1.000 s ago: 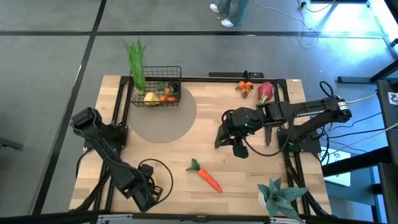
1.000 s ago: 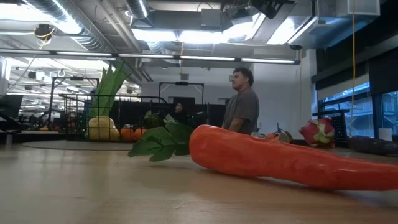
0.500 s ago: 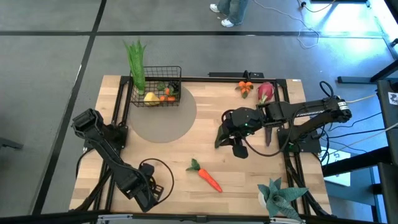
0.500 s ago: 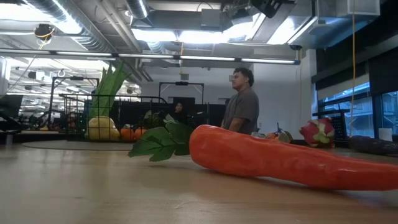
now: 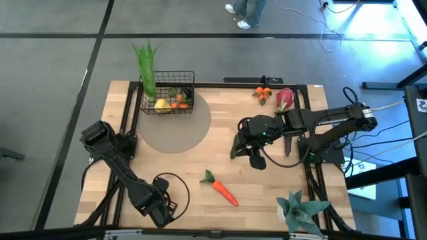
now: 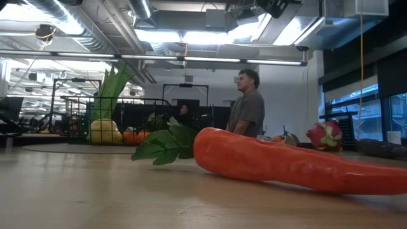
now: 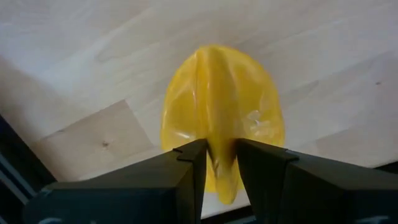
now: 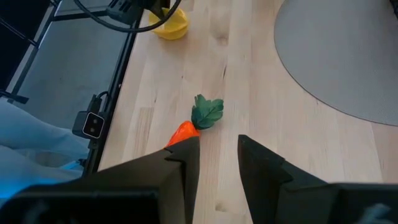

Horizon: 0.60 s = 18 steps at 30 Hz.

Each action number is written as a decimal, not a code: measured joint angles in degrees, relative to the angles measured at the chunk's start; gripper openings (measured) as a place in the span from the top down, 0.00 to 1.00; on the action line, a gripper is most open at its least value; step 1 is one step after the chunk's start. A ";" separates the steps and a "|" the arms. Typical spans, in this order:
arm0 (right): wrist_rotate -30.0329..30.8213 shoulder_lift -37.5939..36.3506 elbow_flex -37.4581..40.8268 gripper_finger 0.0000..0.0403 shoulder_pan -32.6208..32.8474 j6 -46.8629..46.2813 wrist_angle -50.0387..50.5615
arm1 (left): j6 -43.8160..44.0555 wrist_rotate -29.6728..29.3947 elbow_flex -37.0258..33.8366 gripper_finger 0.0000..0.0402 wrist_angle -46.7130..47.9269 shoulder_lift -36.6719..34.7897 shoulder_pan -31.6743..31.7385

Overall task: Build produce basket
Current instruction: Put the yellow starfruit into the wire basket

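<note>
Carrot (image 6: 299, 164) cut off at the low view's right edge. Small items in basket (image 5: 167, 93) too small to identify.

floor (image 5: 60, 53): grey, dark seams | ceiling lights (image 6: 191, 35): bright | person (image 6: 248, 105): standing

The worktop (image 5: 220, 130) is pale, matt planked wood. The carrot (image 6: 299, 166) looks like smooth, slightly glossy plastic. The yellow fruit (image 7: 222, 106) has a shiny, waxy skin. The basket (image 5: 168, 100) is thin black wire.
</note>
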<state>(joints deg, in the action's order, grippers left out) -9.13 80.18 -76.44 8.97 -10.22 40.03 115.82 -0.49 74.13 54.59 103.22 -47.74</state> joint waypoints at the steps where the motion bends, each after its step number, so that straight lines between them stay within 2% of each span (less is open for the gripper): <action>1: 0.01 0.00 0.00 0.76 -0.01 0.01 0.01 | -0.68 0.11 0.02 0.83 -0.05 0.09 0.19; 7: 0.02 0.00 0.00 0.76 0.00 0.01 0.00 | -4.50 0.05 0.04 0.97 0.05 0.09 0.97; 12: 0.02 0.00 0.00 0.76 -0.02 0.01 0.02 | -5.07 -0.94 -0.06 0.98 0.23 -0.49 0.95; 18: 0.05 0.00 0.00 0.76 0.00 0.07 0.02 | -4.98 -6.09 -0.07 0.99 2.17 -4.90 1.07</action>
<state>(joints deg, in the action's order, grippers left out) -9.08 80.18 -76.44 8.97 -10.15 40.05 110.84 -6.58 74.06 56.76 98.32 -46.66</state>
